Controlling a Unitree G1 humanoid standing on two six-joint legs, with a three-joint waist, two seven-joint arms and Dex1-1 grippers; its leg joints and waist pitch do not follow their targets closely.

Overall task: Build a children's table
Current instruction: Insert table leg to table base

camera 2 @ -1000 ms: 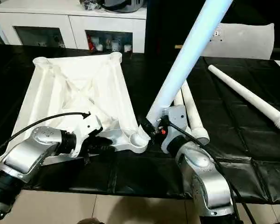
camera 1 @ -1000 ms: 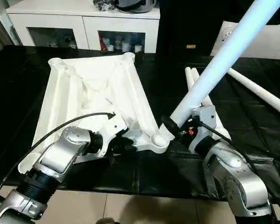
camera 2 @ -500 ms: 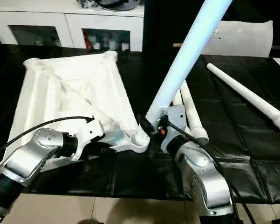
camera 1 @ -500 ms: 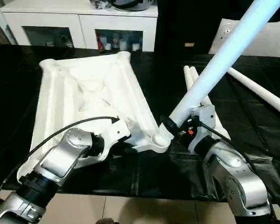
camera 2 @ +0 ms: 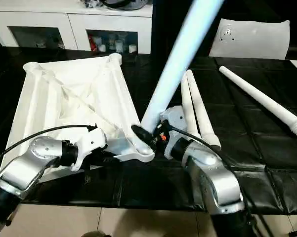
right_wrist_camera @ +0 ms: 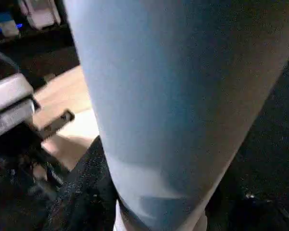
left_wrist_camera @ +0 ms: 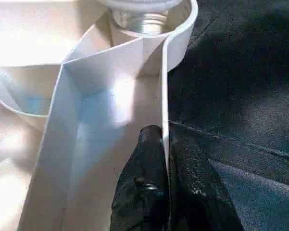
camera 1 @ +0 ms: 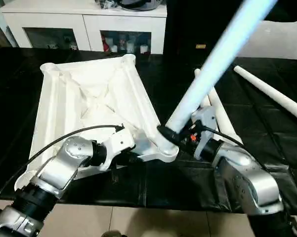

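Since a second ago your left gripper [left_wrist_camera: 166,185] has pinched shut on the tabletop [camera 1: 89,94] rim at lower left; at centre, your right gripper [camera 1: 180,138] holds the leg [camera 1: 207,69], now steeper, at the corner socket [camera 1: 164,148]; if tilted, its thread may jam.

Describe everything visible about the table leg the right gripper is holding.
The held leg is a long, smooth, white plastic-looking tube that looks bluish in the light. It stands steeply tilted, its upper end rising out of the head views. The right gripper is closed around it near its lower end. That threaded end sits in the near corner socket of the upturned tabletop, whose rim the left gripper pinches. How far it is screwed in cannot be told.
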